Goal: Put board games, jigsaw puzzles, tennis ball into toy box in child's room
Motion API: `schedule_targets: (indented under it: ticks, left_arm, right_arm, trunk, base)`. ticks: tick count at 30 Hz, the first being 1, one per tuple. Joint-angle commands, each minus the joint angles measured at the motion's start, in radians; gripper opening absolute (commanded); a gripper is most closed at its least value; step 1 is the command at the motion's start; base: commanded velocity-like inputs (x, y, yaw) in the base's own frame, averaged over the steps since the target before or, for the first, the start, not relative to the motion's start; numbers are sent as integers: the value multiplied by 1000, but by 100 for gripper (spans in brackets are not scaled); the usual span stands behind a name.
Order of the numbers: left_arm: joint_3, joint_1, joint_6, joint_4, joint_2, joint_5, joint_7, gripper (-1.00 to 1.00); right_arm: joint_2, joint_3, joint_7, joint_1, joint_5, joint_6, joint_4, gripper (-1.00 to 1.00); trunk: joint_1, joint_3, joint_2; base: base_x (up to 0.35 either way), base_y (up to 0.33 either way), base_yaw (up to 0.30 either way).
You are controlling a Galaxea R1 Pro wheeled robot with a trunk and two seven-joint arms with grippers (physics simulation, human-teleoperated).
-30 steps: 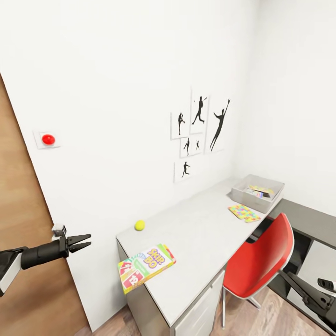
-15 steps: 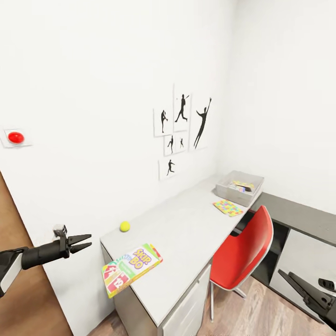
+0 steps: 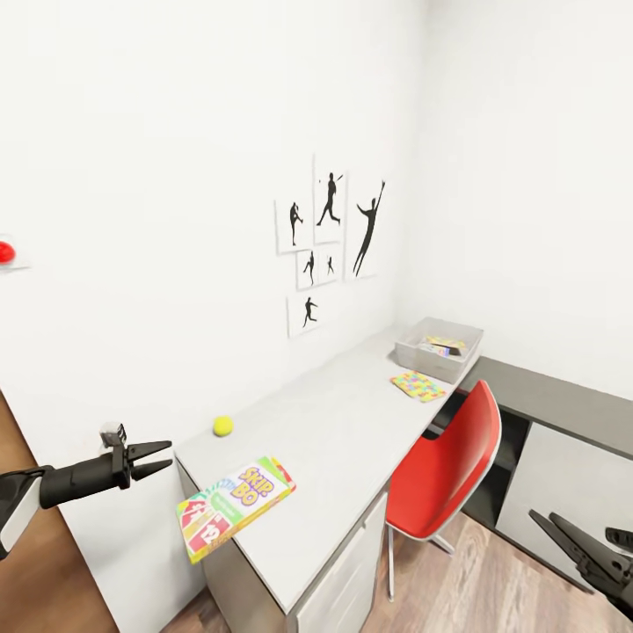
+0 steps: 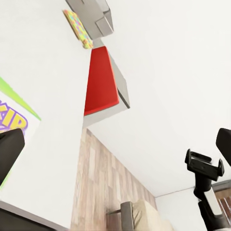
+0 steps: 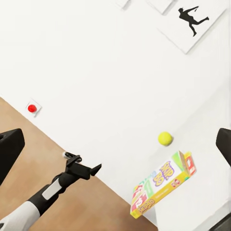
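The green-white SKIP-BO board game (image 3: 233, 505) lies at the near end of the grey table (image 3: 338, 440), jutting over its edge. The tennis ball (image 3: 222, 425) rests behind it near the wall. At the far end a multicolour jigsaw puzzle (image 3: 418, 385) lies flat in front of the toy box (image 3: 438, 348), which holds colourful flat items. My left gripper (image 3: 145, 458) hangs open and empty left of the table. My right gripper (image 3: 571, 545) is open low at the right. In the right wrist view I see the SKIP-BO box (image 5: 161, 185), the ball (image 5: 165, 138) and the left gripper (image 5: 89, 169).
A red chair (image 3: 444, 470) is pushed under the table by the white drawer unit (image 3: 343, 571). A lower dark grey cabinet (image 3: 545, 413) runs along the right wall. The brown door (image 3: 35, 580) and a red wall knob (image 3: 5, 252) are at the left. Posters (image 3: 327, 233) hang above the table.
The whole picture has slid leftward, so the camera has turned right. Both grippers hold the same open pose. Nothing on the table has moved.
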Motion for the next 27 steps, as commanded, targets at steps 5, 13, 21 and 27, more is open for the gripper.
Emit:
schedule_targets:
  ticks: [5,13,21,27]
  left_arm:
    - [0,-1,26,0,1,2,-2,100]
    - [-1,-1,34,0,1,2,-2,100]
    - [0,0,35,1,4,2,-2,100]
    - [1,0,35,1,5,2,4,100]
  right_arm:
    - [1,-10,-1,0,-5,12,0,100]
    - [6,-16,-1,0,0,17,0,100]
    - [7,-16,-1,0,1,18,0,100]
    - [7,-16,-1,0,1,18,0,100]
  trunk:
    - [19,-17,-36]
    - [50,-42,-92]
    - [81,-67,-148]
    - [104,-86,-190]
  base:
    - [0,0,-7]
    - [0,0,-1]
    - [0,0,0]
    - [0,0,0]
